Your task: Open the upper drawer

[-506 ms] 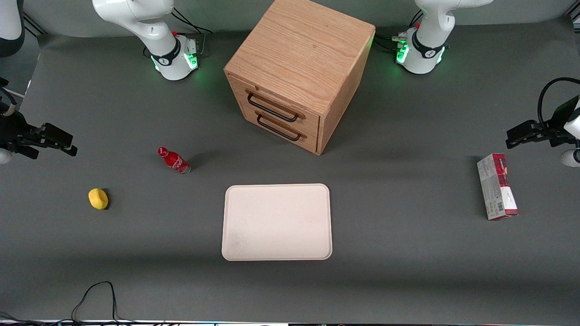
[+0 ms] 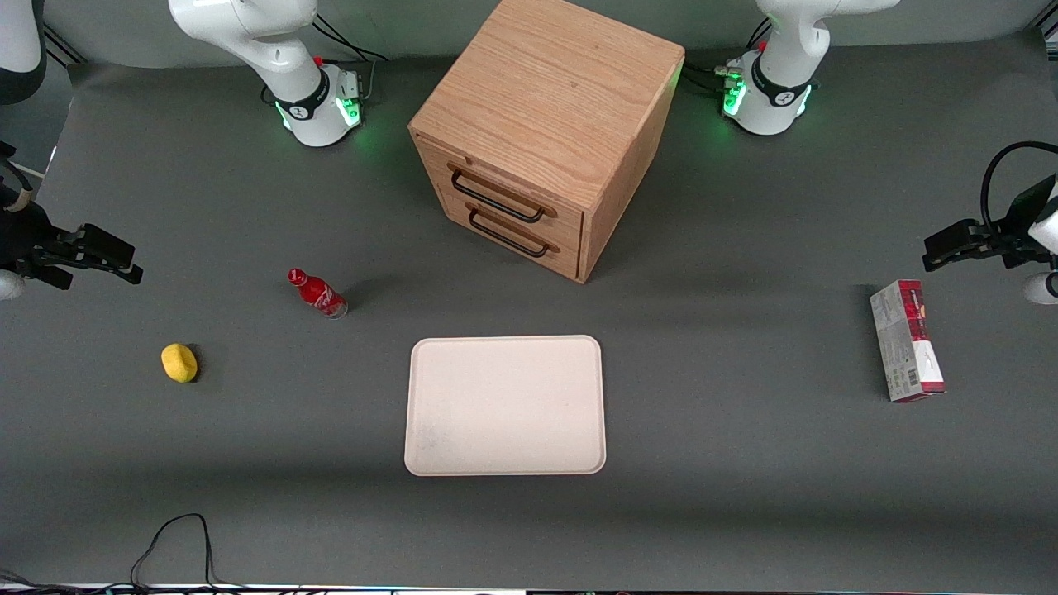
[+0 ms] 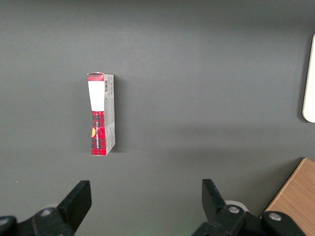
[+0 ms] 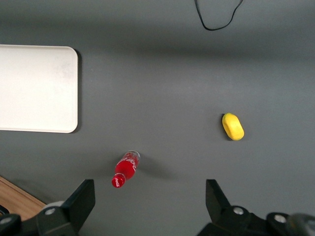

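The upper drawer [image 2: 514,195] is the topmost of two in the light oak cabinet [image 2: 550,91]. It sits flush with the cabinet front, and its long black bar handle [image 2: 494,201] runs across the panel. The lower drawer [image 2: 521,234] below it is also flush. My gripper [image 2: 131,261] hovers high above the table at the working arm's end, well away from the cabinet and a little farther from the front camera than the bottle. It is open [image 4: 149,192] with nothing between its fingers. A corner of the cabinet [image 4: 15,199] shows in the right wrist view.
A red bottle [image 2: 316,292] [image 4: 125,168] stands between my gripper and the cabinet. A yellow lump [image 2: 179,363] [image 4: 233,126] lies nearer the front camera. A cream tray [image 2: 430,446] [image 4: 37,88] lies in front of the cabinet. A red-and-grey box [image 2: 906,340] [image 3: 101,114] lies toward the parked arm's end. A black cable [image 2: 169,545] loops at the table's front edge.
My gripper has shifted very slightly; the drawers and the objects on the table have not moved.
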### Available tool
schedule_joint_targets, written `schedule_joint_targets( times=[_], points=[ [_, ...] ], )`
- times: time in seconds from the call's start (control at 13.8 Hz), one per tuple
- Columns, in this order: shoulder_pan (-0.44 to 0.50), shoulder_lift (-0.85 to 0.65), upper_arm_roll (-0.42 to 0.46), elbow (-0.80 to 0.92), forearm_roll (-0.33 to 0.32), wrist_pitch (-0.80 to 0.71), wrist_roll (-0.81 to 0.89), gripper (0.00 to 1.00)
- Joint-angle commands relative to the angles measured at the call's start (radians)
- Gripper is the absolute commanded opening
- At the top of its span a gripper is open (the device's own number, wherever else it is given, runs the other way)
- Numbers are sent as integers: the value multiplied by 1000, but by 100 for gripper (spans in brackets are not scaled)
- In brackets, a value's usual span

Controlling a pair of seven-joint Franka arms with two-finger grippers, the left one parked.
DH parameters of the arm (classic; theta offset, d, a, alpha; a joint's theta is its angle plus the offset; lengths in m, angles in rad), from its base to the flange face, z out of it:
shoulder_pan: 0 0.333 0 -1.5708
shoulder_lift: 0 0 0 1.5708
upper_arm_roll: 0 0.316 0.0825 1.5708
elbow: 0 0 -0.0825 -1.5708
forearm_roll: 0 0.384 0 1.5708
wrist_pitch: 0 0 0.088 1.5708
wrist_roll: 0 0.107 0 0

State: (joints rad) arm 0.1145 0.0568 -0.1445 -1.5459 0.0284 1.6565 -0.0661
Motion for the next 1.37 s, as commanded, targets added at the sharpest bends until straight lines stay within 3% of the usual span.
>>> schedule_joint_targets(
  times=[0.0,0.43,0.58,0.8,1.3],
  points=[
    [52,5,14,13,-4,-18,8,100],
    [298,98,19,110,7,-43,6,100],
    [381,123,19,122,37,-46,-36,100],
    [464,147,19,133,70,-46,-93,100],
    [636,152,19,118,56,-49,-113,100]
  ],
)
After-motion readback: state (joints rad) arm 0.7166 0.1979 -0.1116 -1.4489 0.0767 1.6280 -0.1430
